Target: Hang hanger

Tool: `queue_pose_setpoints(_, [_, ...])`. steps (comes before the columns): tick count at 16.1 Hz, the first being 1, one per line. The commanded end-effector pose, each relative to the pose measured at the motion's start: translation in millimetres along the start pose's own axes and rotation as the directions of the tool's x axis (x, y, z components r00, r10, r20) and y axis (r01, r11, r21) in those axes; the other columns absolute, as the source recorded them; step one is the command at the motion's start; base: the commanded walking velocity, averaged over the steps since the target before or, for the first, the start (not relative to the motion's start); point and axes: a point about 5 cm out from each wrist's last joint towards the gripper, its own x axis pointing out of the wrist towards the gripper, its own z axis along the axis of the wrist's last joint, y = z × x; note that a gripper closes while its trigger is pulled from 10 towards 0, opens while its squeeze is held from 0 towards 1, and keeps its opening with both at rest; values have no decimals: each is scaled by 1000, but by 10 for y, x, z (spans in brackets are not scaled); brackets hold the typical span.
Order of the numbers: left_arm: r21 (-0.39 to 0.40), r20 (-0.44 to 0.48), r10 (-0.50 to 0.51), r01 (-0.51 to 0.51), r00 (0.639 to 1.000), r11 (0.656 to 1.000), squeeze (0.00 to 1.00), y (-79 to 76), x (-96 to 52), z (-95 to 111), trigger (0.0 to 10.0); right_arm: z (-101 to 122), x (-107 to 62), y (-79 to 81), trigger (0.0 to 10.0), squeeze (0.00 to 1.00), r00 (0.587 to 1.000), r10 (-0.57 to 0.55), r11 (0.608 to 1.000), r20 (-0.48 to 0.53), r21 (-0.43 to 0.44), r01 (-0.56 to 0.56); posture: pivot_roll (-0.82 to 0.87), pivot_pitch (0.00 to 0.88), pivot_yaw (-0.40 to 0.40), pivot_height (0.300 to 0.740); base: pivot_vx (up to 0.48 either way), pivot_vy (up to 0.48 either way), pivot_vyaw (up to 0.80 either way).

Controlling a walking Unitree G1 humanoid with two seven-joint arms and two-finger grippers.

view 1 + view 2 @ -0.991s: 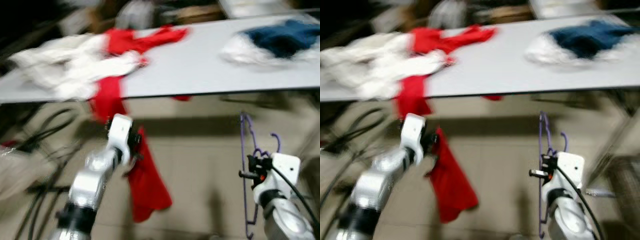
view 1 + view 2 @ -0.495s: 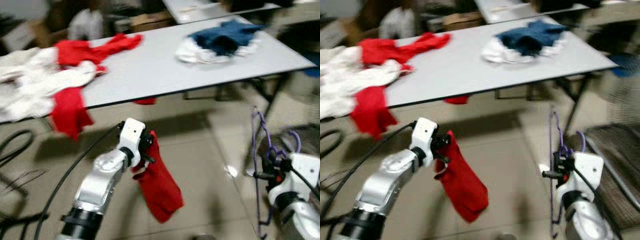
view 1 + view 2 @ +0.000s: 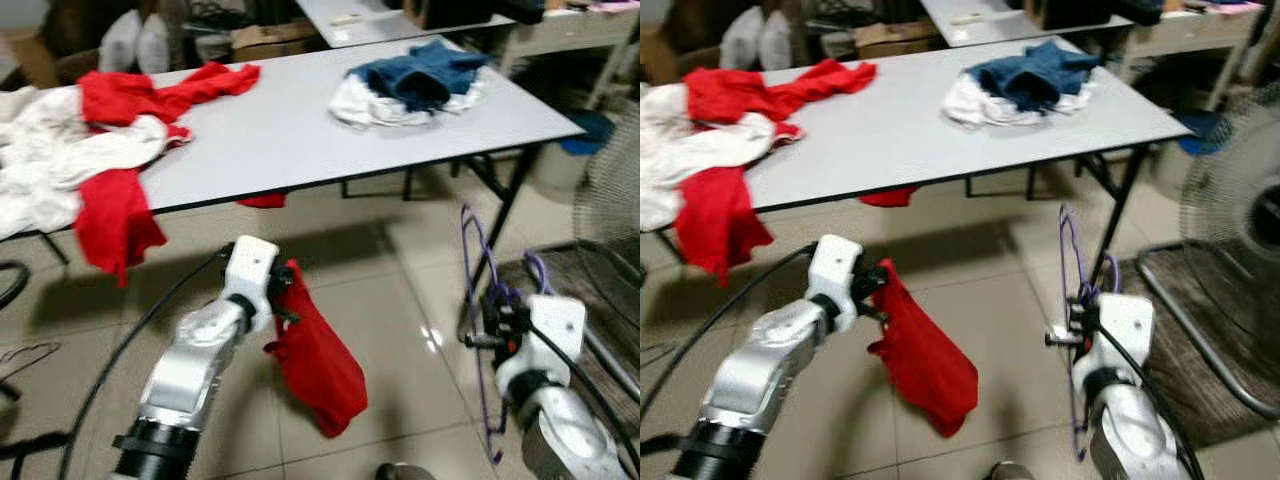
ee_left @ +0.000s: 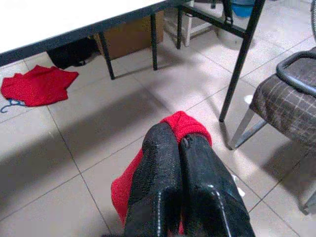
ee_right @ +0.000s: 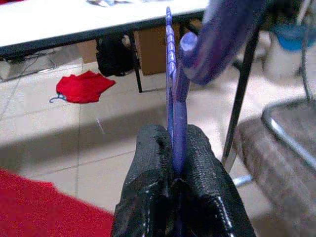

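Right pincer (image 5: 173, 148) is clamped tight on the hanger (image 3: 1072, 270), the purple wire pinched between both fingers and standing upright beside the tabletop (image 3: 900, 130), hook end near the wrist. Left pincer (image 4: 180, 148) is pressed together on a red cloth (image 3: 923, 360) that dangles above the floor tiles. No rail or rod can be made out yet, so the smart play, by my read, is to keep the hanger vertical and the grip firm while finding one, then lead with the hook. The fan (image 3: 1235, 210) stands close on the right, and the table leg (image 3: 1118, 215) is near too: either could snag that wire.
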Motion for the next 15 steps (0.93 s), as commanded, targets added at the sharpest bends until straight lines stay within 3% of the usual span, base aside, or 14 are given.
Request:
queue_pose_setpoints(1, [6,38,-5,5,999,1000,0,-24,16,83,10000,40,19,-10,10000,0,1000,6,1000,25,-17,-6,-94,0,94,740,0,0,0])
queue_pose_setpoints(3, [18,54,-11,10,998,1000,0,-67,26,121,10000,111,14,-32,10000,0,998,44,999,54,21,-45,-79,0,65,740,126,0,0])
queue_pose_setpoints(5, [-19,90,-7,9,996,1000,0,-22,35,260,10000,156,4,-49,10000,0,997,54,996,54,65,-58,-75,0,50,740,338,0,0])
queue_pose_setpoints(13, [-82,138,13,-2,990,997,0,24,171,414,10000,231,66,-134,10000,0,997,56,998,61,39,-58,-116,0,65,740,403,0,0])
queue_pose_setpoints(15, [-87,145,11,1,989,996,0,7,215,446,10000,295,88,-165,10000,0,996,55,998,75,23,-57,-114,0,62,740,435,0,-800])
